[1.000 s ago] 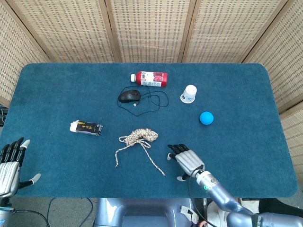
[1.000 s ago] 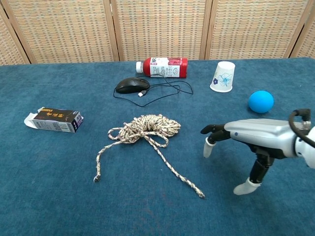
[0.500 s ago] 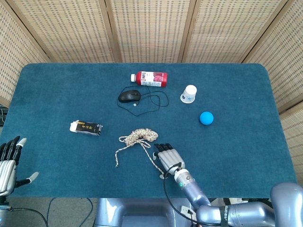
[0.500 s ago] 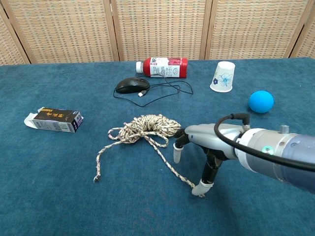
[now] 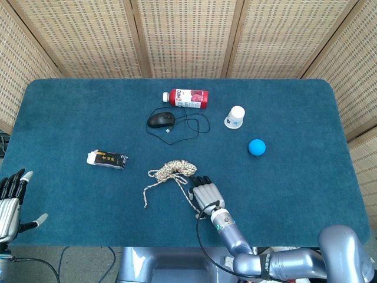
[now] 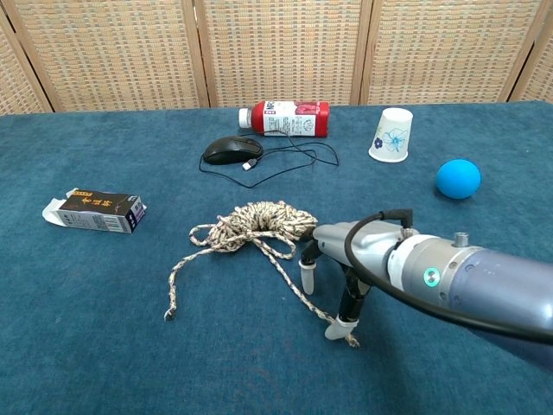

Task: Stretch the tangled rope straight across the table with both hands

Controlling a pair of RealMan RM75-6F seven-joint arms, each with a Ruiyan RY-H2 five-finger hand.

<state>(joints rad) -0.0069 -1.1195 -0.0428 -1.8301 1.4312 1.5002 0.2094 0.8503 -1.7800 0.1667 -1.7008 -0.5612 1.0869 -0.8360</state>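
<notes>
Over the last second the right hand [image 6: 346,259] has swept in from the right and now stands over the rope's [image 5: 171,171] free right tail, fingers [image 6: 306,278] spread downward and straddling the strand, not yet closed on it. The left hand [image 5: 10,203] waits at the worktop's [image 5: 294,194] near-left corner, fingers apart, holding nothing. The rope still lies bundled mid-worktop with two loose tails, so nothing is stretched: both grasps and the pull remain.
</notes>
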